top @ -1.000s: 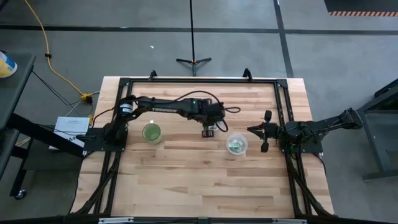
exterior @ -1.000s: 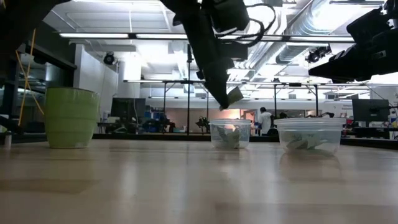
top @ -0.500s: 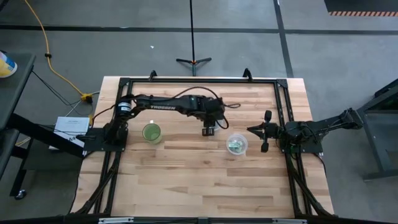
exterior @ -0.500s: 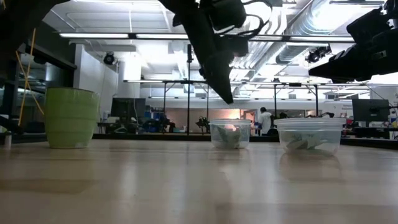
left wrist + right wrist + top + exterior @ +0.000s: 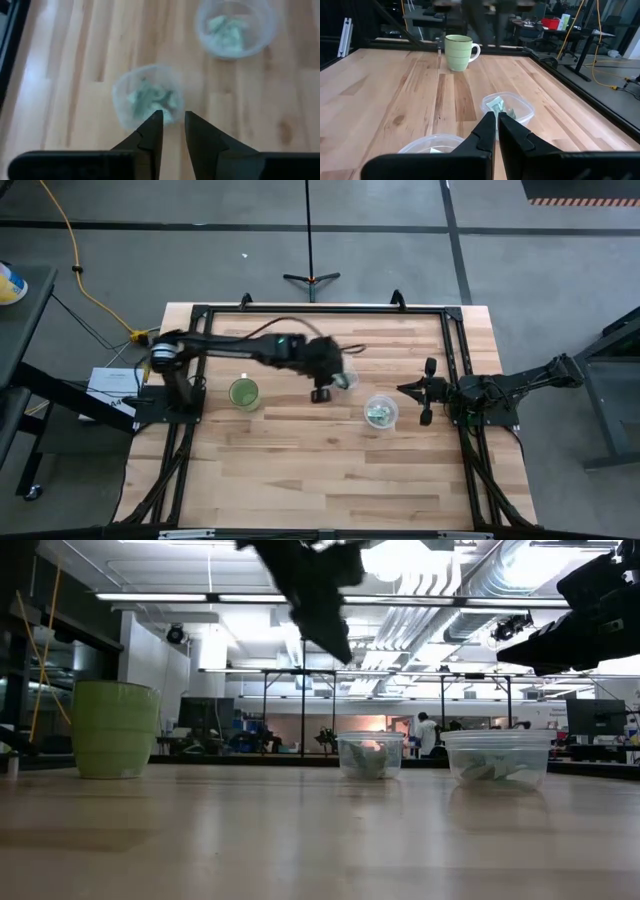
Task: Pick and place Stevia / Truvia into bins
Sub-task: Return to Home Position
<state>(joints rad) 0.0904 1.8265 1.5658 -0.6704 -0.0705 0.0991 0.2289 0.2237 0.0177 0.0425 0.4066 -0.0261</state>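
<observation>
Two clear cups hold pale green and white packets. One cup [image 5: 381,411] stands near my right gripper. The other cup [image 5: 346,378] is partly under my left arm. The low view shows both cups [image 5: 370,755] [image 5: 497,758]. The left wrist view shows the nearer cup [image 5: 147,97] under the fingers and the second cup [image 5: 235,27] beyond. My left gripper [image 5: 320,394] [image 5: 173,122] hangs above the table [image 5: 300,460], slightly open and empty, beside the partly covered cup. My right gripper [image 5: 402,389] [image 5: 497,117] waits shut at the right side.
A solid green cup [image 5: 243,392] [image 5: 115,728] stands left of the clear cups; the right wrist view shows it as a mug [image 5: 458,52] with a handle. A black frame [image 5: 320,308] runs around the table. Bare wood lies toward the near edge.
My left gripper held a packet over the farther clear cup a second ago. Half a second ago the packet was gone from its fingertips. Since then the gripper has risen and swung toward the table's left, away from that cup.
</observation>
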